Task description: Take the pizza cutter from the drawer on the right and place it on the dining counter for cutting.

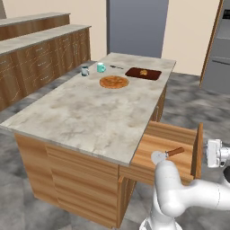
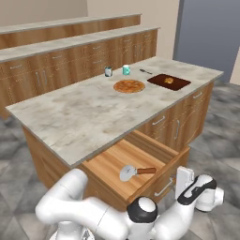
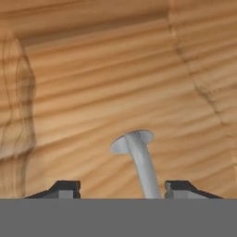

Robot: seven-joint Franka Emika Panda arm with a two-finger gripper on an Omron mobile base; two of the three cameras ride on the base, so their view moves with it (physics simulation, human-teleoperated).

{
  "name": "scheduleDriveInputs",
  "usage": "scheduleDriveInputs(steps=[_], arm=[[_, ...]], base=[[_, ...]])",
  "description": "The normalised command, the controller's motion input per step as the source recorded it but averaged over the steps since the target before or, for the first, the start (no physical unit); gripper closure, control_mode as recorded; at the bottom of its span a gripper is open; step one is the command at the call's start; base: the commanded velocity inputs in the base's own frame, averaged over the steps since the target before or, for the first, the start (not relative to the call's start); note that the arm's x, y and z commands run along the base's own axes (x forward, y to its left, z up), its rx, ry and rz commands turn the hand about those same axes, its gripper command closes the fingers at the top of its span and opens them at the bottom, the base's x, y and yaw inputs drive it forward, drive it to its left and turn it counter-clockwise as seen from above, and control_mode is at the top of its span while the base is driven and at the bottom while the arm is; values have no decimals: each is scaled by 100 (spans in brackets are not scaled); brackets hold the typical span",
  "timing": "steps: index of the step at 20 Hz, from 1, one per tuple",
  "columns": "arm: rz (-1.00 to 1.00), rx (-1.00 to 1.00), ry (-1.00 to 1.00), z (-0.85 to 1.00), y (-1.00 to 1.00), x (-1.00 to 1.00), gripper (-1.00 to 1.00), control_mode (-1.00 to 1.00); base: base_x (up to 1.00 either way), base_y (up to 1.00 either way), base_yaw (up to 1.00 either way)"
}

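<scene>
The drawer (image 2: pixel 136 164) stands pulled out, lower centre of the right base view. The pizza cutter (image 2: pixel 136 171) lies flat inside, disc left, brown handle pointing right. The end effector (image 3: pixel 120 187), fingers spread either side of the drawer's metal bar handle (image 3: pixel 139 159), faces the front panel, so the cutter lies beyond and above it. The kitchen island (image 1: pixel 90 112) waits alongside.
</scene>
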Motion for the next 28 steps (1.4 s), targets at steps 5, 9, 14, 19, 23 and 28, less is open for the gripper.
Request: scheduleDriveInputs(steps=[5,9,14,19,23,28], arm=[[0,0,-4,19,-30,-21,-100,-100],[0,0,-1,71,-28,-51,-100,-100],[7,0,-12,86,9,-32,-100,-100],[18,-3,-13,97,39,-44,-100,-100],[17,-12,-4,100,73,-36,-100,-100],[17,-27,-2,64,91,-24,-100,-100]], base=[[0,0,0],[0,0,0],[0,0,0],[0,0,0],[0,0,0],[0,0,0]])
